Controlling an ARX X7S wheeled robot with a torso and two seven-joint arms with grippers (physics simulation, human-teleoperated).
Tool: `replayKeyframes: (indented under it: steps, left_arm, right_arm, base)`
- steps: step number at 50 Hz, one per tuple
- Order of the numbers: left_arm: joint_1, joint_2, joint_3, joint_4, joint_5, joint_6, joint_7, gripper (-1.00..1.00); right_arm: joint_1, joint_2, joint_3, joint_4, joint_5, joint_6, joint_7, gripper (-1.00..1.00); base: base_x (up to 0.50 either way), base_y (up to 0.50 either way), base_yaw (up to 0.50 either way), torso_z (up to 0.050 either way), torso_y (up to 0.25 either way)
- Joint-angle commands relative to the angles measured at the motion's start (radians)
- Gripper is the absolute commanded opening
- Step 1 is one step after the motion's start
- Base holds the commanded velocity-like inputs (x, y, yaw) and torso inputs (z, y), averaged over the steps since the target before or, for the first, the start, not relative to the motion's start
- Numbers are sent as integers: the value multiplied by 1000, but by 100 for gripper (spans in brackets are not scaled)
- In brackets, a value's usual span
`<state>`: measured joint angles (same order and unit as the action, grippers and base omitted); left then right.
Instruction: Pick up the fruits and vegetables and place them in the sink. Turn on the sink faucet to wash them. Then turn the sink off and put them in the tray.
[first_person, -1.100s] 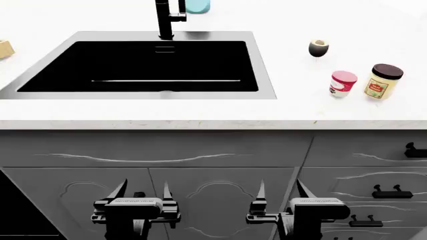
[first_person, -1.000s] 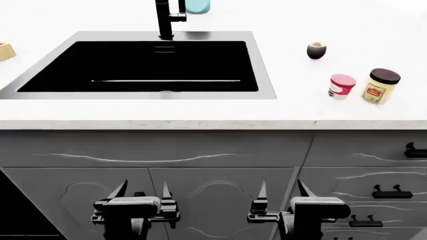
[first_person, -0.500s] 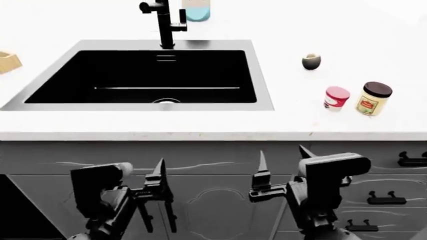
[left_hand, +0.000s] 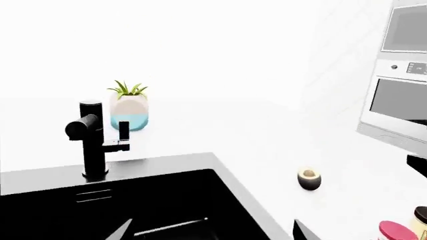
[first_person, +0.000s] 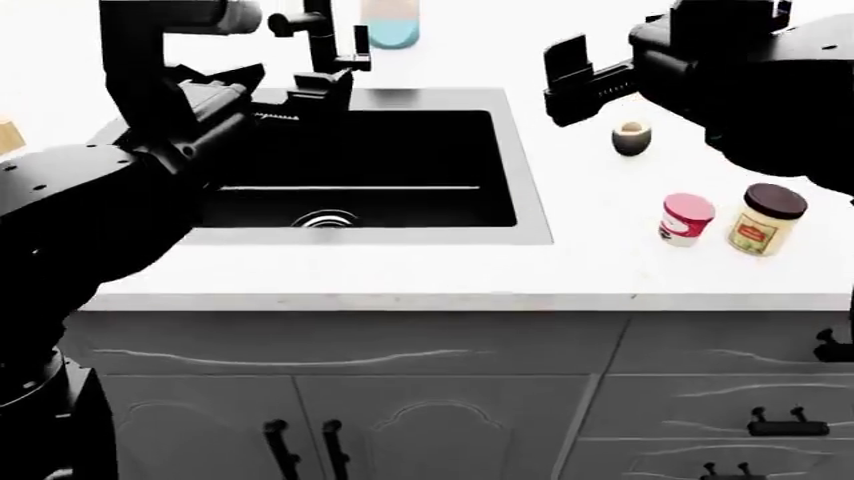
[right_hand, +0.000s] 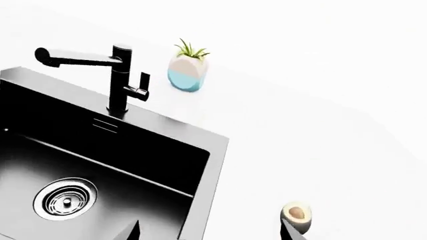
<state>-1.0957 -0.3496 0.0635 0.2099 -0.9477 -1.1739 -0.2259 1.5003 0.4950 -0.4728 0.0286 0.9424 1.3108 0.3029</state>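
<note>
The avocado (first_person: 630, 137) sits on the counter (first_person: 400, 270) at the sink's (first_person: 527, 170) three o'clock, untouched. The right gripper (right_hand: 210, 231) hangs above it with jaws wide and empty — the left gripper (left_hand: 210, 231) over the basin likewise. The rounded half may roll or squirt out under an off-centre pinch. The jar (first_person: 765, 220) label is unreadable.

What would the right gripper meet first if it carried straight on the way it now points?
Probably the white countertop beside the sink, short of the halved avocado, which sits close to one fingertip rather than midway between the two. The right gripper looks open and empty; depth is unclear.
</note>
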Motion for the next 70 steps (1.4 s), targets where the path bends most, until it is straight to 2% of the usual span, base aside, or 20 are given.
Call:
replayKeyframes:
  steps: [1, 16, 22, 30, 34, 38, 41, 51, 55, 60, 64, 70]
  left_arm:
    - [-183, -31, 123, -136, 63, 33, 75, 100]
    - [-161, -16, 125, -59, 9, -19, 42, 100]
    - [-144, -10, 137, -49, -5, -23, 50, 100]
    - [-141, 10, 79, 13, -121, -118, -10, 100]
    - [-145, 8, 87, 7, -119, -110, -5, 100]
    - [-140, 8, 91, 5, -118, -99, -1, 100]
    - [-136, 7, 90, 4, -121, -95, -1, 100]
    - [-122, -7, 96, 7, -121, -87, -2, 100]
    - [-123, -8, 94, 14, -133, -94, -11, 100]
    - [-120, -12, 93, 19, -145, -101, -17, 100]
    - [-130, -20, 100, 48, -156, -105, -10, 100]
    - [-149, 1, 64, 58, -219, -151, -72, 100]
  right_arm:
    - [264, 34, -213, 325, 11, -60, -110, 100]
    - [226, -4, -337, 540, -83, -152, -257, 100]
    - [193, -13, -381, 603, -100, -128, -278, 100]
    - [118, 41, -334, 531, -41, -58, -209, 100]
    - [103, 50, -335, 518, -24, -29, -207, 100]
    - [75, 89, -301, 453, 26, 64, -137, 100]
    - [49, 104, -270, 456, 39, 73, -94, 100]
    - [112, 31, -402, 758, -110, -85, -263, 100]
    - [147, -31, -454, 921, -176, -170, -333, 100]
    - [201, -158, -503, 1253, -262, -343, -462, 100]
    - [184, -162, -411, 1280, -334, -341, -442, 100]
    - [149, -189, -256, 1280, -518, -330, -478, 100]
  base:
    - [500, -59, 0, 0, 0]
    - [500, -70, 0, 0, 0]
    - [500, -62, 0, 0, 0]
    - [500, -64, 0, 0, 2]
    - [500, -66, 0, 0, 0]
    - [375, -32, 0, 0, 0]
    - [0, 0, 0, 0, 4]
    - [0, 0, 0, 0, 0]
    - [0, 0, 0, 0, 0]
    - [0, 0, 0, 0, 0]
    - [0, 0, 0, 0, -167]
    - [0, 0, 0, 0, -107]
